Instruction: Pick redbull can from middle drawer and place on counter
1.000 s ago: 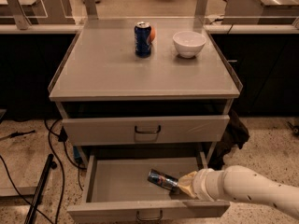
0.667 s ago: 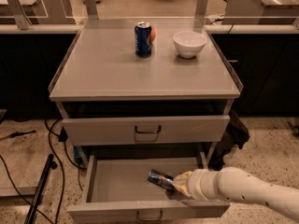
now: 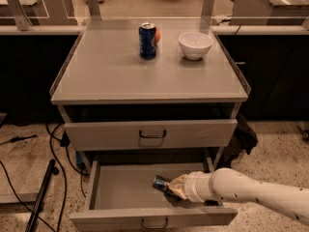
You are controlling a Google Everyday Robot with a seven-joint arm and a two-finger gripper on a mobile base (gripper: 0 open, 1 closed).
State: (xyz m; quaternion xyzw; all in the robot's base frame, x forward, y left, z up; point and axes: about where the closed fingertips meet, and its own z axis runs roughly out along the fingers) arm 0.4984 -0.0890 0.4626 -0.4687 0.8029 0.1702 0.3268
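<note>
The counter (image 3: 120, 71) is the broad grey cabinet top filling the upper middle of the view, with low raised edges along its left and right sides. Below its front edge sits the closed upper drawer (image 3: 106, 134), its dark bar handle centred on the flat front. Under that, the middle drawer (image 3: 120, 190) stands pulled out toward the camera, its grey floor showing and its own small handle (image 3: 154, 223) at the bottom edge of the view.

The robot's white arm (image 3: 260, 195) comes in from the lower right and reaches across the drawer's right side into its interior.

Near the counter's back edge, right of centre, a white bowl (image 3: 195, 45) stands upright. Just left of it, apart from it, a taller dark-blue soda can (image 3: 147, 40) stands upright, with a small orange object (image 3: 158, 35) partly hidden behind it.

The gripper (image 3: 175, 187) lies low inside the middle drawer, right of centre, touching the redbull can (image 3: 161, 183). The can lies on its side on the drawer floor, its free end pointing toward the drawer's back-left corner. Whether the gripper has actually closed on the can cannot be told.
</note>
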